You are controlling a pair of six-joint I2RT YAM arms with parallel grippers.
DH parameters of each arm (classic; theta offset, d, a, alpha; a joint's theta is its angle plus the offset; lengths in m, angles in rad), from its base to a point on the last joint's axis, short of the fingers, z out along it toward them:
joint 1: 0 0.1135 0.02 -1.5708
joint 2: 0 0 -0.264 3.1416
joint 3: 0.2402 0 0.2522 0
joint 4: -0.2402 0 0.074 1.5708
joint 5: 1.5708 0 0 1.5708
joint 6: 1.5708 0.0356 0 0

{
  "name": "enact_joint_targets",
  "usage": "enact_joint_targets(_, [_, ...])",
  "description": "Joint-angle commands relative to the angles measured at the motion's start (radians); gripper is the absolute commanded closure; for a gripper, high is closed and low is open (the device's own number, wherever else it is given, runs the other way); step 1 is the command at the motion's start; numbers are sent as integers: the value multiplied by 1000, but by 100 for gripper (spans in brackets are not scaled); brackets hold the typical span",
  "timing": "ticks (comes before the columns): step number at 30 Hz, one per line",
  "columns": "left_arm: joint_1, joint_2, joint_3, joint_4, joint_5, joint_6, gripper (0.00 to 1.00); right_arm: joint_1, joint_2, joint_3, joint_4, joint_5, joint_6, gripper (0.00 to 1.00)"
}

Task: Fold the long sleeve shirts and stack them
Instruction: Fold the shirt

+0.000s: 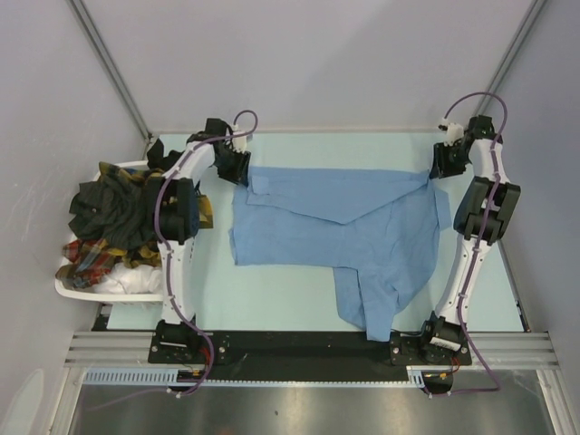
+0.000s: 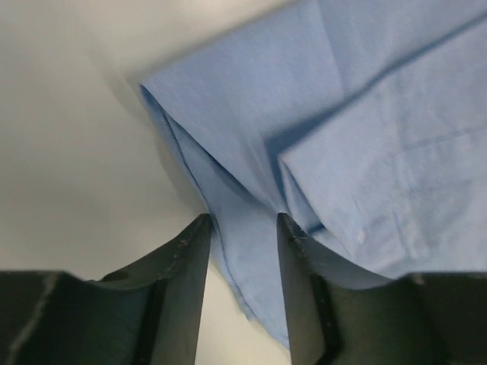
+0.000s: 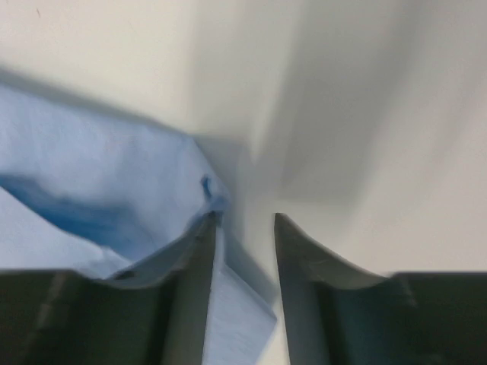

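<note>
— So, which step are we on?
— We are mid-fold on the light blue shirt [image 1: 335, 227], which lies flat in the middle of the worktop [image 1: 272, 290]. Our left gripper [image 2: 243, 220] sits at its 10 o'clock corner, jaws apart over the cloth edge. The right gripper [image 3: 245, 219] is at 2 o'clock, also parted, with nothing clamped.
— And next?
— We judge both must leave the top edge where it is, then move down to the shirt's side edges. The other shirts [image 1: 109, 213] wait in the basket [image 1: 62, 288] at 9 o'clock.

No text, label or number can be read anywhere.
</note>
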Motion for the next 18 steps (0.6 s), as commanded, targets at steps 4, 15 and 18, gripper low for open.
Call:
enact_joint_targets(4, [-7, -375, -243, 80, 153, 157, 44, -75, -314, -166, -136, -124, -215, 24])
enact_joint_targets(15, [-194, -863, -906, 125, 206, 556, 40, -31, -901, -971, -344, -202, -835, 18])
enact_joint_targets(18, [-233, -909, -1027, 119, 187, 654, 41, -5, -994, -1121, -344, -165, -908, 30])
